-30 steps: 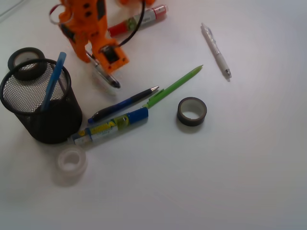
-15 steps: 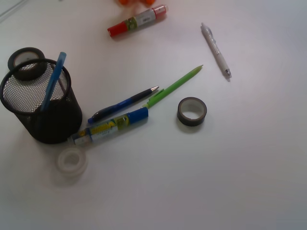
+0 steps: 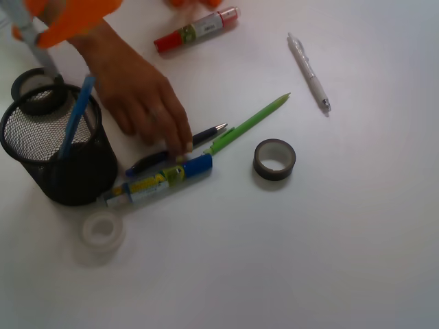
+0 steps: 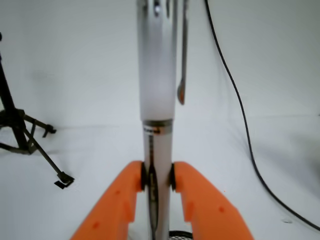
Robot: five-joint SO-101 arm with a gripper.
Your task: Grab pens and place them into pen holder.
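Orange jaws of your gripper (image 4: 157,182) were clamped on a silver-and-black pen (image 4: 157,75), held upright near the table's far left corner, above the black mesh pen holder (image 3: 58,147). A light blue pen (image 3: 75,116) already leaned inside. A person's hand (image 3: 140,103) rested on the dark blue pen (image 3: 206,136), beside the green pen (image 3: 250,123). You would have done best to centre the tip over the rim before releasing, keeping clear of that hand.

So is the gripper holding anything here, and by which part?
Yes: the gripper is shut on the silver pen, clamping its lower barrel just below the metal ring, with the clip end pointing up.
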